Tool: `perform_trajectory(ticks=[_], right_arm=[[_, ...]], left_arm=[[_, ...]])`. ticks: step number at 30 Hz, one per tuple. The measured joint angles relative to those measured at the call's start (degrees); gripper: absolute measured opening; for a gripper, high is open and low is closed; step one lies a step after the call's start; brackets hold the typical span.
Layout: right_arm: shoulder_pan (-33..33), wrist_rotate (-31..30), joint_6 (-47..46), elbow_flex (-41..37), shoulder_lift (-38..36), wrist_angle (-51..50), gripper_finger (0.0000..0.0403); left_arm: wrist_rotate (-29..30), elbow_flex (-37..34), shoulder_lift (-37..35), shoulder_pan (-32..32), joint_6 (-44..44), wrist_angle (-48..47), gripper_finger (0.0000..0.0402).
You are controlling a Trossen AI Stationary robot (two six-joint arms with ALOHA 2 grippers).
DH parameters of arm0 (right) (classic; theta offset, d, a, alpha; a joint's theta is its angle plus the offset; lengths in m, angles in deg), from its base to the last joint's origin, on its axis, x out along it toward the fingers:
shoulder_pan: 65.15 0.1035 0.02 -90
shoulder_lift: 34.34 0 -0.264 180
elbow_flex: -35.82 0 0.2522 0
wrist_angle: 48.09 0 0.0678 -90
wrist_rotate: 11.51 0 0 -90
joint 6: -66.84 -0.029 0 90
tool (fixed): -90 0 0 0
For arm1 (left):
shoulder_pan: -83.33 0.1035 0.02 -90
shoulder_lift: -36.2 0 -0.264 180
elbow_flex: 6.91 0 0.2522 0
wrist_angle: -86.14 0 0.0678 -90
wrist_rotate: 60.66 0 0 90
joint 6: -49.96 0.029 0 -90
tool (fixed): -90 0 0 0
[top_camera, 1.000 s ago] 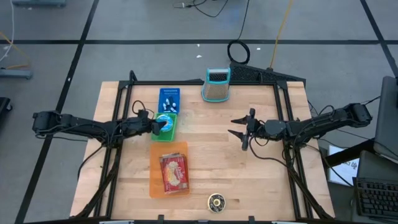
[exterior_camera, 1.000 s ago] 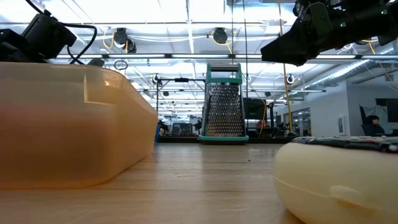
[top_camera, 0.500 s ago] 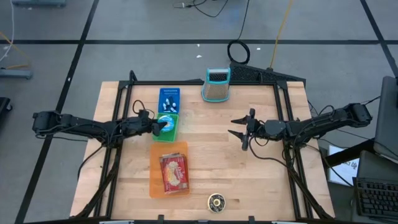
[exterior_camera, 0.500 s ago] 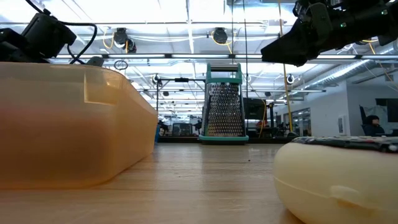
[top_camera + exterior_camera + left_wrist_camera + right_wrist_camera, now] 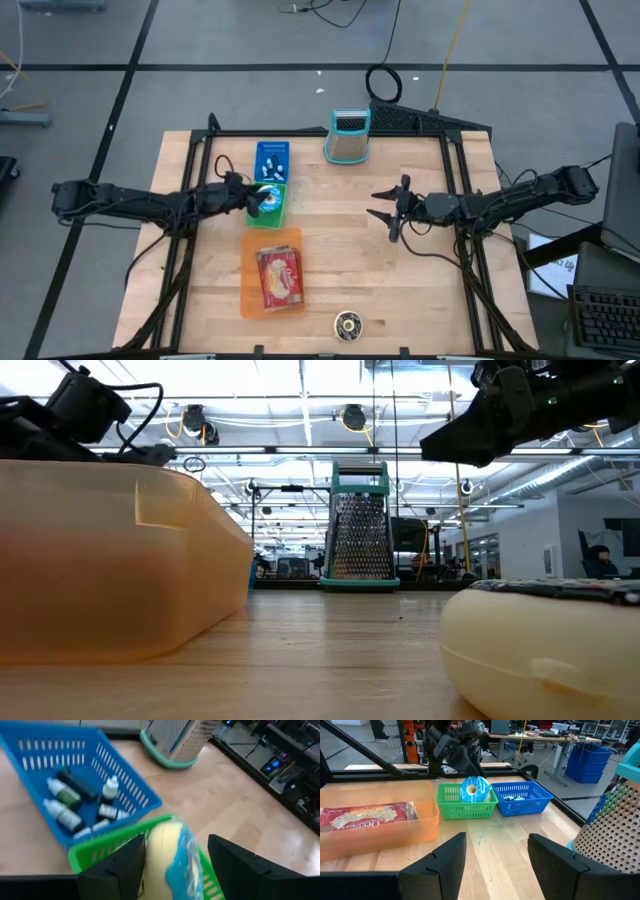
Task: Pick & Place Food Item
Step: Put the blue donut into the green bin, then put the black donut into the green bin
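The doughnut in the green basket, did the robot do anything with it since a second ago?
Yes. The left gripper has closed a little around the doughnut, which is still between its fingers in the green basket. The right gripper stayed where it was, open above the table. The orange tray, blue basket and grater did not move.

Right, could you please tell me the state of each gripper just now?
Left gripper: open, astride the blue-iced ring doughnut in the green plastic basket.
Right gripper: open, empty.
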Motion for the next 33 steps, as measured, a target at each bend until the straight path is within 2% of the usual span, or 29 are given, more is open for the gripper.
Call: perform_trajectory(ticks=[8,14,18,22,26,33], right_arm=[[0.0,0.5,0.0,0.0,0.0,-1.9,0.0201],[0.3,9.6,-1.9,0.0,1.0,-0.7,0.0201],[5.0,10.1,-5.3,0.0,5.4,2.8,0.0201],[12.2,10.1,-6.4,1.0,13.5,8.3,0.0201],[18.4,10.2,-7.4,7.7,22.2,3.6,0.0201],[25.4,10.9,-7.5,27.5,35.3,-19.2,0.0201]], left_arm=[[0.1,6.9,0.0,1.8,10.2,-4.9,0.0211],[-0.2,14.8,0.0,0.7,15.0,-11.8,0.0211],[-1.0,18.1,0.0,-2.1,17.7,-11.1,0.0211],[-1.2,19.2,0.1,-4.3,18.6,-8.8,0.0211],[-1.0,19.2,0.1,-4.9,18.7,-6.0,0.0212],[0.7,19.2,0.2,-4.8,17.4,-5.4,0.0212]])
